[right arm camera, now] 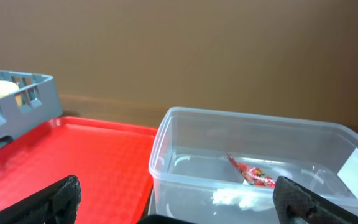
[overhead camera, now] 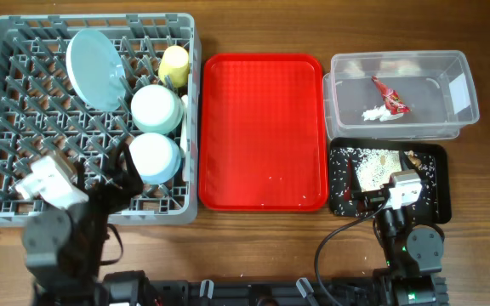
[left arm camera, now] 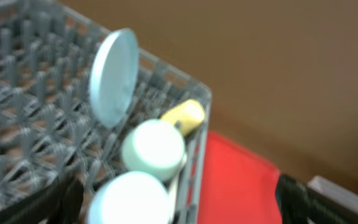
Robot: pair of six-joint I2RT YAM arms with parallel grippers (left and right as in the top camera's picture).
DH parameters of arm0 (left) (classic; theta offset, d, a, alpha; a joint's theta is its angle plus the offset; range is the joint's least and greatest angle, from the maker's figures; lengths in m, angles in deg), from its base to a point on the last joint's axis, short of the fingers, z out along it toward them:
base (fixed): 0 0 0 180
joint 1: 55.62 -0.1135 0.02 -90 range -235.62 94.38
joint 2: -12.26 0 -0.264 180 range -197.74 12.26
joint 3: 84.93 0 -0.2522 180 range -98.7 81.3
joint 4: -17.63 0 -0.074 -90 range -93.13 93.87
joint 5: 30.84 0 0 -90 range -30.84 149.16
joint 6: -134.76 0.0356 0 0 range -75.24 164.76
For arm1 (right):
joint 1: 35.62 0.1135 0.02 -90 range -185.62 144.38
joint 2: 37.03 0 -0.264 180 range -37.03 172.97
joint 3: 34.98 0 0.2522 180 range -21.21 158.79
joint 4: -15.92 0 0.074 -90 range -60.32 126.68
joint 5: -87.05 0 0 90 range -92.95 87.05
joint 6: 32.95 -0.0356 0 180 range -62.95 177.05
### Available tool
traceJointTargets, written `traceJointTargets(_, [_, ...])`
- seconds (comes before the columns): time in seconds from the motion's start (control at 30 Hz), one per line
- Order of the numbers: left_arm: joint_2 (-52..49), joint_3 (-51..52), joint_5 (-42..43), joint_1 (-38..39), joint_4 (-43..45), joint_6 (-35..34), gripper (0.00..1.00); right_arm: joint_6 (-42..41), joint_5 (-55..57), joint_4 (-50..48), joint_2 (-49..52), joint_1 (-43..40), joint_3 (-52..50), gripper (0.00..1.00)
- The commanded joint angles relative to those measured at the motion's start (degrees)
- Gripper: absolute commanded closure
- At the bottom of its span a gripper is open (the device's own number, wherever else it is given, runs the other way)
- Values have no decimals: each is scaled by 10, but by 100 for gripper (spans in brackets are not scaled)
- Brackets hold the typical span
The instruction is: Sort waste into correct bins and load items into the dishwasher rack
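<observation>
On the brown wooden tabletop point(overhead camera: 245, 25) the large square grey plastic dishwasher rack point(overhead camera: 32, 93) already holds the crockery, so the danger lies in disturbing it; the flat red tray point(overhead camera: 262, 127) carries only a few pale crumbs point(overhead camera: 270, 178), which a careless sweep could push onto the wood; the clear rectangular plastic tub point(overhead camera: 436, 102) looks light and could slide if nudged; the shallow black rectangular tray point(overhead camera: 436, 204) sits right under the right gripper point(right arm camera: 179, 208), whose fingers are spread wide with nothing between them, and a low move could drag it and scatter its load; the pale blue round plate point(overhead camera: 96, 68) stands on edge among the pegs and could topple if the left gripper point(left arm camera: 176, 208), also wide and empty, brushes it while over the rack; the two pale mint bowls point(overhead camera: 157, 109) and the small yellow cup point(overhead camera: 175, 61) crowd the rack's right edge and might be knocked out; the crinkled red-and-white snack wrapper point(overhead camera: 390, 96) and crumpled white tissue point(overhead camera: 375, 114) lie in the tub; the beige rice-like scraps point(overhead camera: 373, 166) could spill; the fork and spoon I cannot make out.
</observation>
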Motion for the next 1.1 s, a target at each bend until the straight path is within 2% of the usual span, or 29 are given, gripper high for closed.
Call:
traceJointTargets(0.0, [111,123,51,-16,128,-45,0,7,-9,-1,-4,-4,-1,0])
traceJointTargets(0.03, [139,165,56,-17,197,-45,0,7,-9,-1,-4,-4,-1,0])
traceJointTargets(0.1, [168,215,56,-17,279,-45,0,7,-9,-1,-4,-4,-1,0])
traceJointTargets(0.17, [193,265,53,-17,346,-45,0,7,-9,-1,-4,-4,-1,0])
traceJointTargets(0.23, [203,297,47,-17,375,-42,0,7,-9,-1,-4,-4,-1,0])
traceJointTargets(0.53, [221,403,2,-17,373,-31,0,7,-9,-1,-4,-4,-1,0])
traceJointTargets(0.67, [221,403,-5,-8,300,52,0,7,-9,-1,-4,-4,-1,0])
traceJointTargets(0.83, [221,403,-5,22,300,196,0,7,-9,-1,-4,-4,-1,0])
traceJointTargets(1.07, [221,403,-4,37,300,205,0,7,-9,-1,-4,-4,-1,0])
